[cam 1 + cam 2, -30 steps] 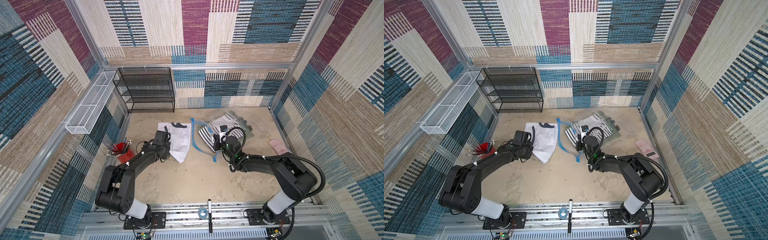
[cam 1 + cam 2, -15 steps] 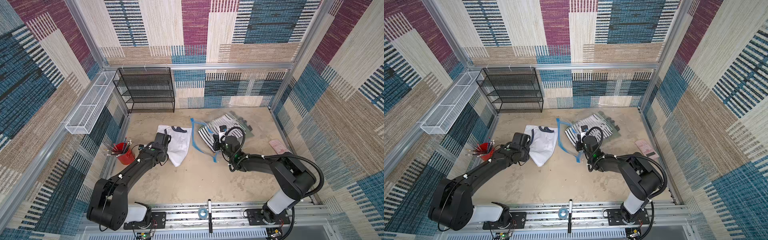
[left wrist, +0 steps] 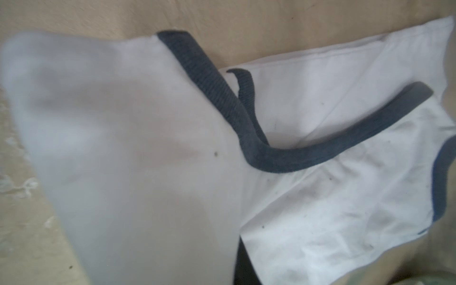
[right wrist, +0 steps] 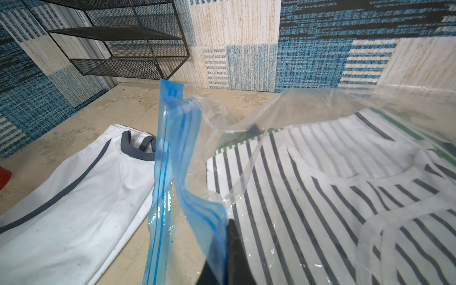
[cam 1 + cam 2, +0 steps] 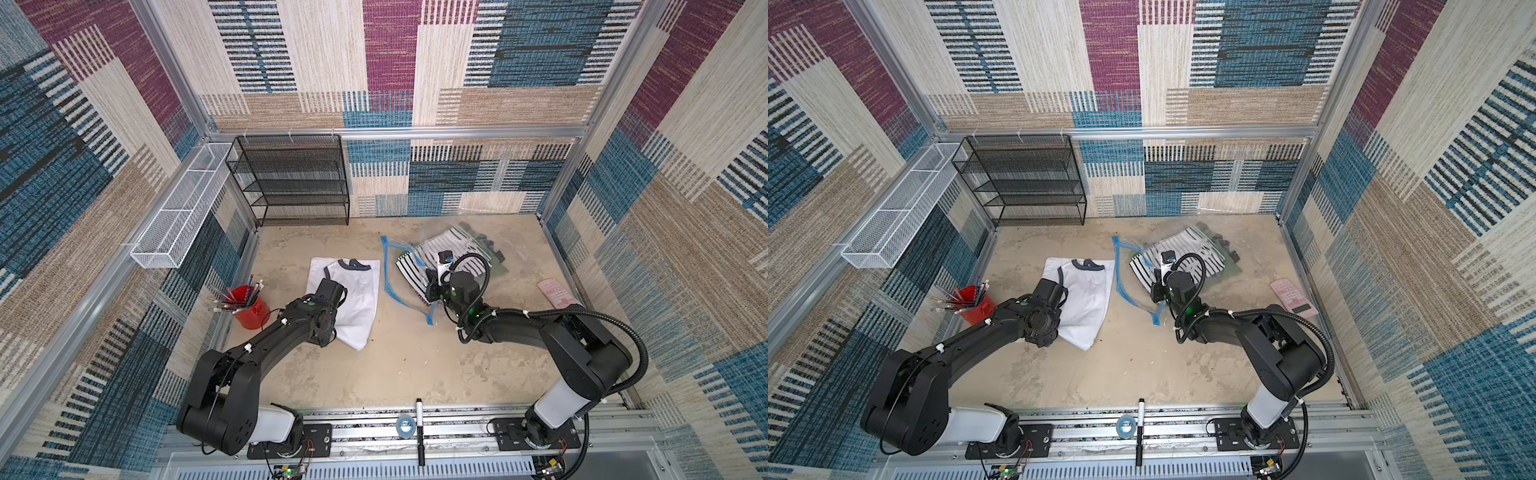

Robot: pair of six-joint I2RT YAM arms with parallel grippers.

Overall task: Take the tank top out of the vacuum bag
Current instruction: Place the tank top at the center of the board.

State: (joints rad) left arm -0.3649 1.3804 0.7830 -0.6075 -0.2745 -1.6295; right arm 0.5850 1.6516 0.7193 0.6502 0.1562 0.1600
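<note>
Tank top (image 5: 359,299), white with dark grey-blue trim, lies flat on the table (image 5: 415,365), fully outside the vacuum bag (image 5: 465,232). In both top views it sits directly under and just ahead of the left gripper (image 5: 332,291), whose wrist covers the left edge of the cloth (image 5: 1088,303). The left wrist view is filled by the same garment (image 3: 333,192), with one blurred fold raised close to the lens. The fingers are not clearly seen there, so whether this gripper is parted or has hold of the cloth cannot be told.

The right gripper (image 5: 430,296) is well apart from the tank top, at the mouth of the bag. It is closed, pinching the blue zip strip (image 4: 170,158). In the right wrist view one dark finger (image 4: 233,246) shows at the strip's near end, and the strip rises from it above the table. The clear plastic (image 4: 308,111) spreads away from this gripper. A black-and-white striped garment (image 4: 283,197) lies inside the bag just beyond the fingers. The tank top (image 4: 74,197) rests beside the strip, on the side away from the bag's contents.
</note>
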